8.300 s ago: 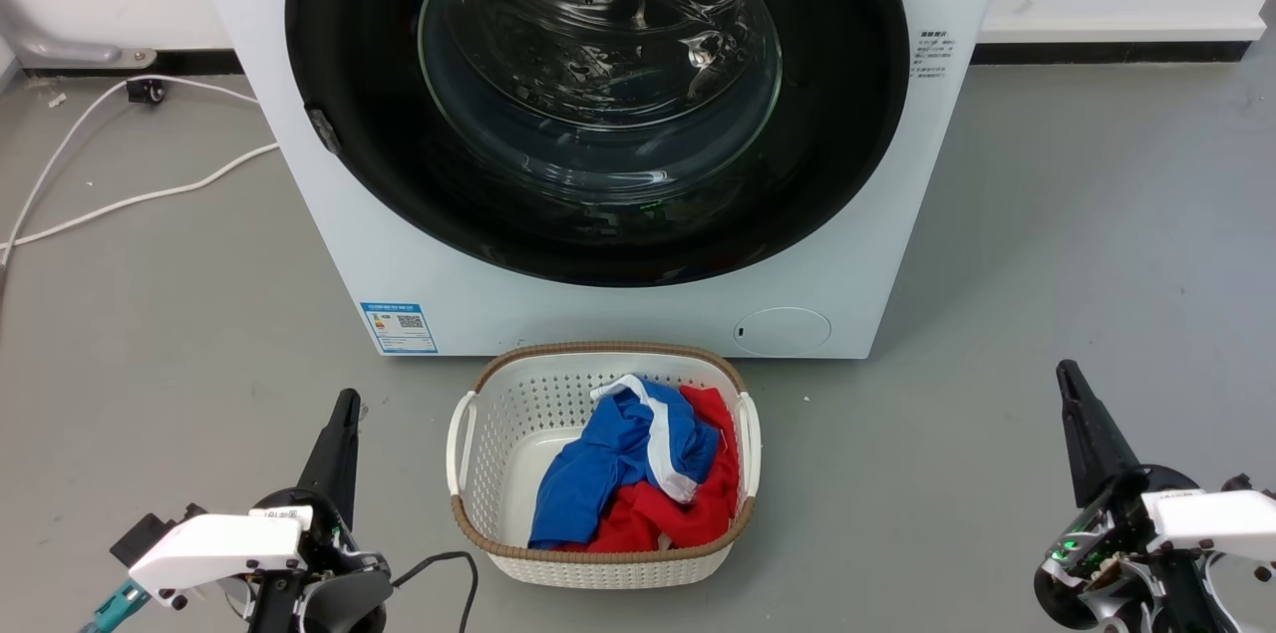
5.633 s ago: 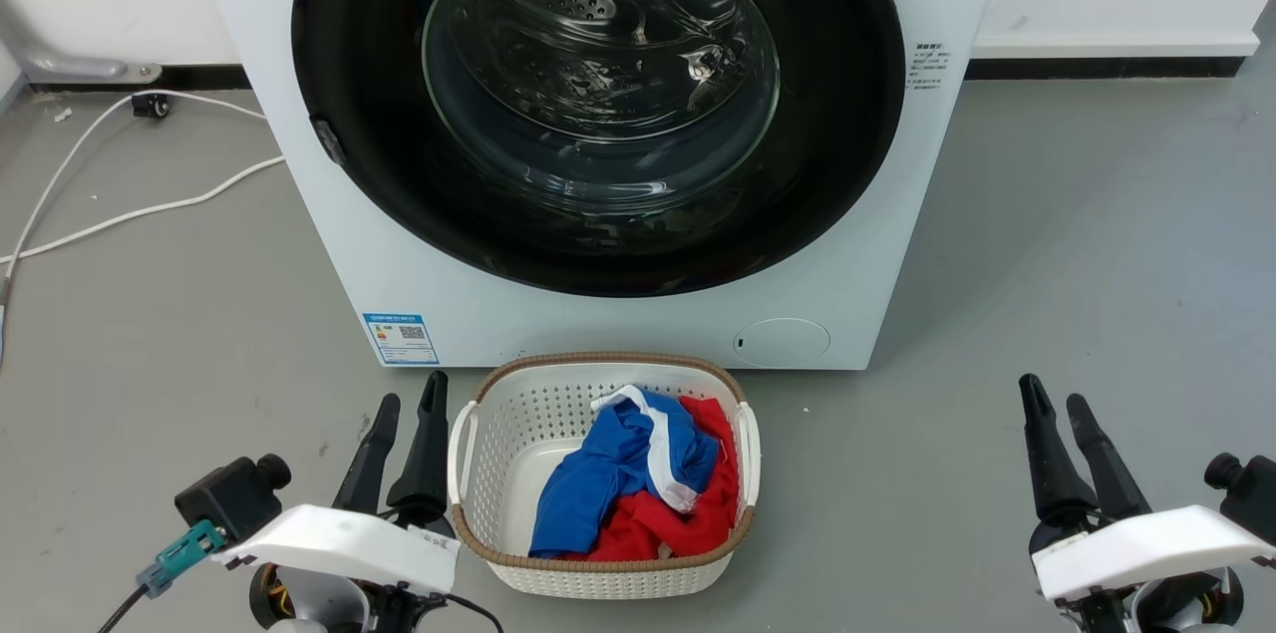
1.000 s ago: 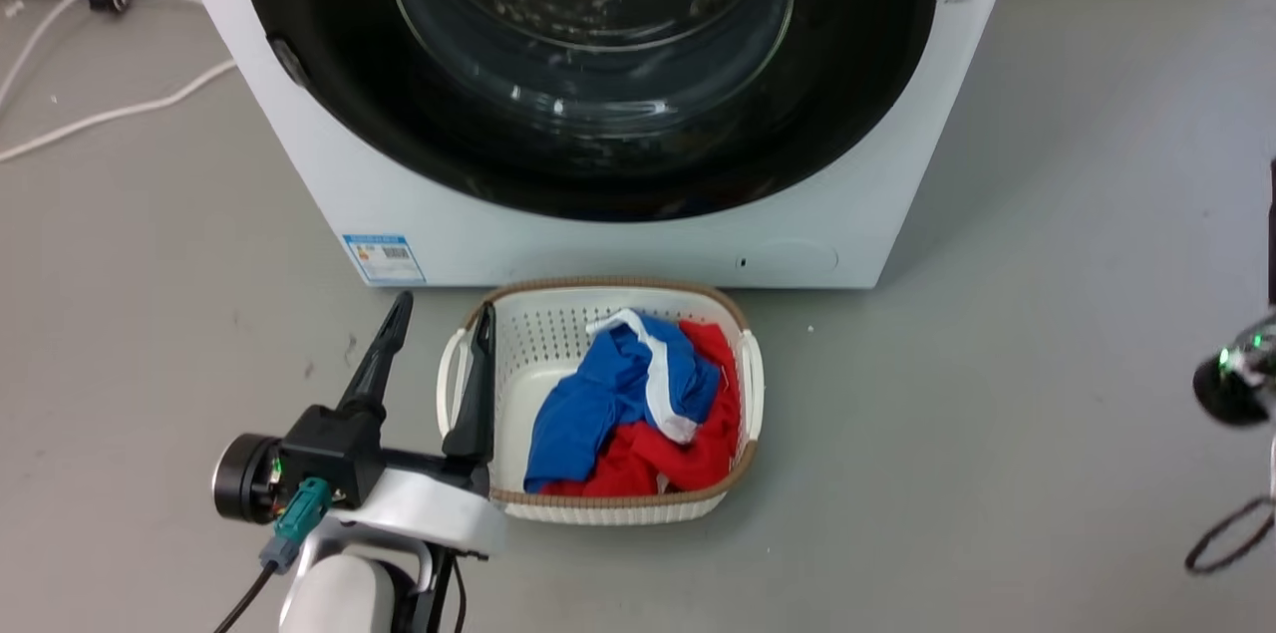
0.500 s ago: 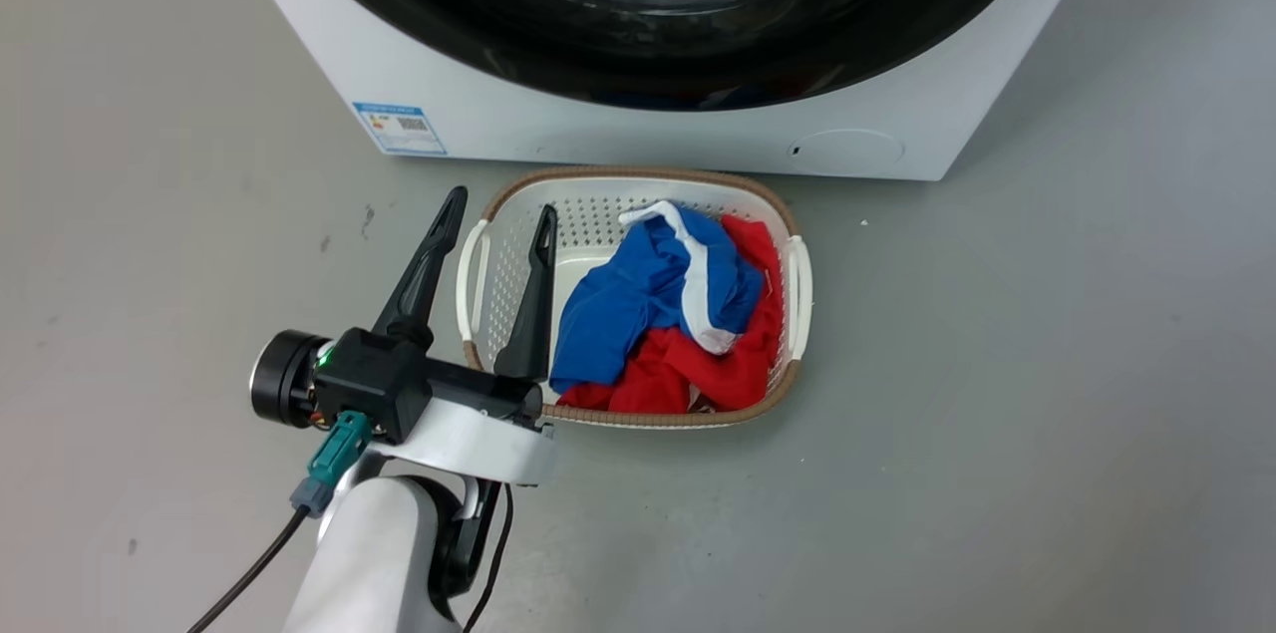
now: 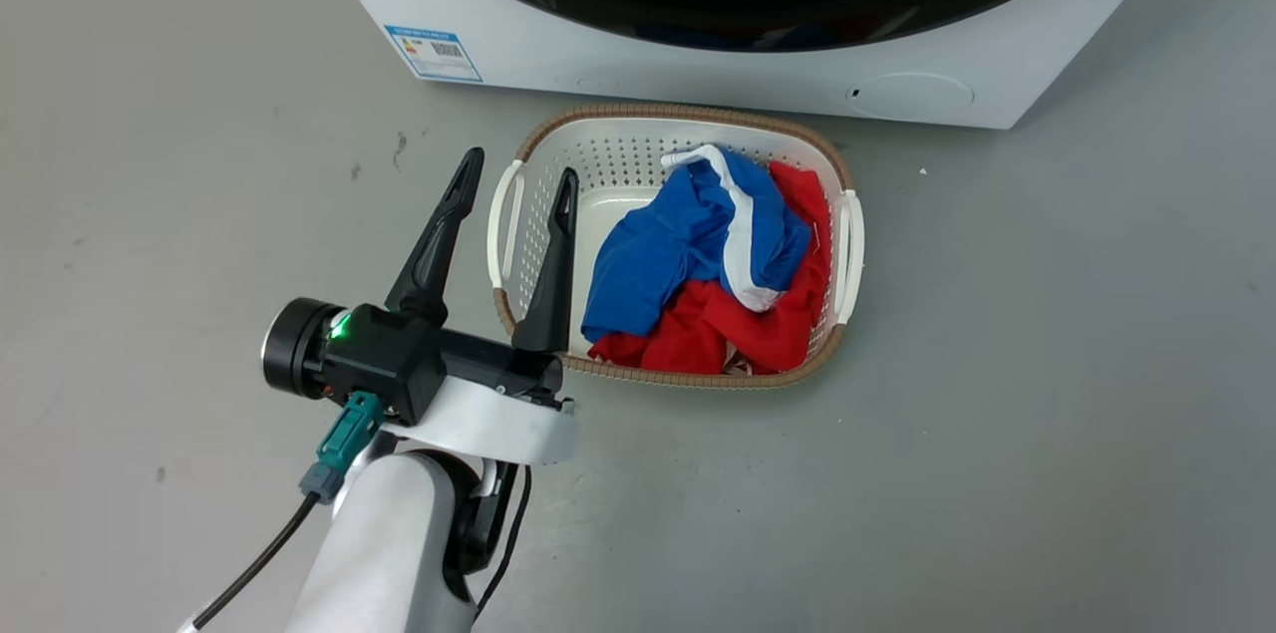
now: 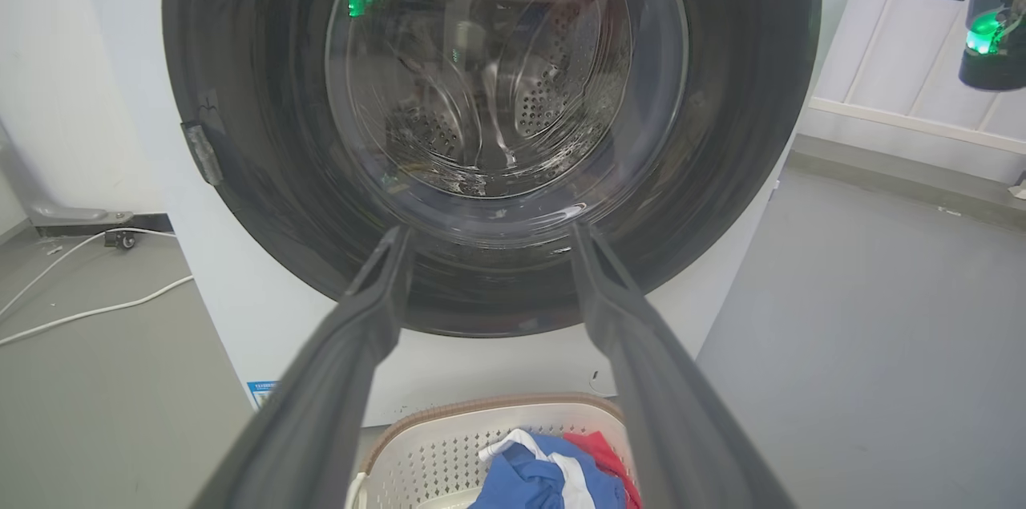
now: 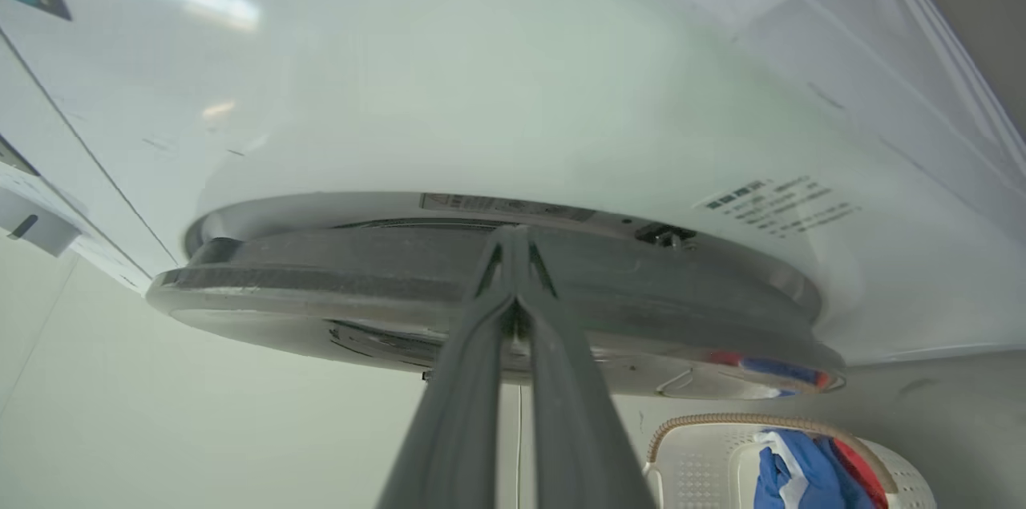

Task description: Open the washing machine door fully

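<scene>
A: Item one, the washing machine door [image 6: 505,84]. Where is it sitting?

B: It is filling the upper middle of the left wrist view, standing slightly ajar from the front of the washing machine [image 6: 232,284]. I am judging it not yet swung far out. In the head view its black lower edge is running along the top of the frame.

A: Item two, the right gripper [image 7: 513,232].

B: Its fingers [image 7: 457,381] are pressing together with nothing between them. The tips are lying at the door's dark rim, mid-frame in the right wrist view. Whether they are touching it, I cannot tell.

A: Item three, the left gripper [image 5: 519,164].

B: Its fingers are standing wide apart and holding nothing, at centre left of the head view. One is crossing the left side of the laundry basket [image 5: 688,112] of blue and red clothes [image 5: 698,254].

A: Handling note for the step?

B: The closed tips are probably needing to slip behind the rim, away from the hinge, then draw outward along the door's arc, not straight back. The basket is sitting just in front of the machine, so the lower swing is wanting care.
</scene>
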Robot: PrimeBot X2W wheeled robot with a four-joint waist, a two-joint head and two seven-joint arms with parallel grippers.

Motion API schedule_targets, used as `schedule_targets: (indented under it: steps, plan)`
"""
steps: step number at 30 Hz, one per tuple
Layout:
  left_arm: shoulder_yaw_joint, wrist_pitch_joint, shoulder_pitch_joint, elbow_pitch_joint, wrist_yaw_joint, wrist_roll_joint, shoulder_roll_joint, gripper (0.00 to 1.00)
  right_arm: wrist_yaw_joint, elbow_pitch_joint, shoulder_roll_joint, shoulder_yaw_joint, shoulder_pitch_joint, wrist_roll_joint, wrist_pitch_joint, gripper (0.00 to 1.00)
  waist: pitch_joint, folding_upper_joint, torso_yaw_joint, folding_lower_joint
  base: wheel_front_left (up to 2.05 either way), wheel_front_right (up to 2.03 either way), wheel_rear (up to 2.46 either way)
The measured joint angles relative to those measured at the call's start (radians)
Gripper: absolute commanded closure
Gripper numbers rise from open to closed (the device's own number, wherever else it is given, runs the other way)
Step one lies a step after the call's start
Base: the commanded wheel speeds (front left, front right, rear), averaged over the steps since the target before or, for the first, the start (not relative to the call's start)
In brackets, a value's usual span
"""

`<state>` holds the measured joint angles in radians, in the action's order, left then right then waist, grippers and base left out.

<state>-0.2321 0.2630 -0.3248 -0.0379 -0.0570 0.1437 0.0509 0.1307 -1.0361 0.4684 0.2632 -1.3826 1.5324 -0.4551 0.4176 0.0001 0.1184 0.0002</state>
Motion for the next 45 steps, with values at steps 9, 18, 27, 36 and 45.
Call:
schedule_targets:
  steps: [9, 18, 27, 36, 45]
  plan:
    - [-0.02, 0.0, -0.032, 0.008, 0.014, 0.0, 0.0, 0.0, 0.0, -0.1, -0.037, 0.059, -0.119, -0.072, -0.029, 1.0, 0.055, 0.0, 0.014, 0.0, 0.0, 0.0, 0.0]
    - [-0.025, 0.0, -0.036, 0.007, 0.022, 0.0, 0.0, 0.0, 0.0, -0.128, -0.047, 0.075, -0.167, -0.083, -0.099, 1.0, 0.078, 0.0, 0.011, -0.0001, 0.0, 0.0, 0.0]
    - [-0.027, 0.0, -0.044, -0.003, 0.023, 0.002, 0.0, 0.0, -0.001, -0.128, -0.051, 0.077, -0.157, -0.061, -0.251, 1.0, 0.08, 0.0, -0.001, -0.0001, 0.0, 0.0, 0.0]
    - [-0.021, 0.0, -0.034, -0.02, 0.016, 0.002, 0.0, 0.0, -0.001, -0.12, -0.067, 0.093, -0.074, -0.04, -0.405, 1.0, 0.028, 0.0, -0.021, -0.0001, 0.0, 0.0, 0.0]
    - [-0.017, 0.0, 0.0, -0.047, 0.003, 0.002, 0.0, 0.0, -0.001, -0.018, -0.086, 0.1, 0.086, -0.013, -0.484, 1.0, -0.047, 0.0, -0.027, -0.0002, 0.0, 0.0, 0.0]
